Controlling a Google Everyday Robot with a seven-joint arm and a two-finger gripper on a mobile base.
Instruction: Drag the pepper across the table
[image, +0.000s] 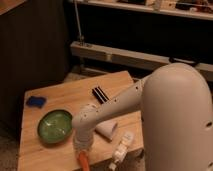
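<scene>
From where the one camera looks down, the big white arm sweeps in from the right and bends low over the near edge of the light-wood table (65, 107), its wrist ending in the gripper (82, 151) right at the front lip of the planks. The fingers themselves are tucked under the wrist, so I cannot make out their gap directly, but the orange-red pepper (84, 161) pokes out just below the wrist, touching it, and the gripper appears to be drawn in tight around the pepper's upper end. The pepper sits at the very front edge of the table, pointing down and slightly right toward the bottom of the view. Just left of the wrist rests a green bowl (55, 125), round and shallow, close beside the arm but not touching the pepper. Farther back on the left corner lies a small blue object (35, 101). Near the middle of the table, behind the forearm, is a dark striped item (100, 94). To the right of the gripper a white cup (107, 128) lies on its side, and a white bottle-like object (121, 150) lies by the front right edge.
</scene>
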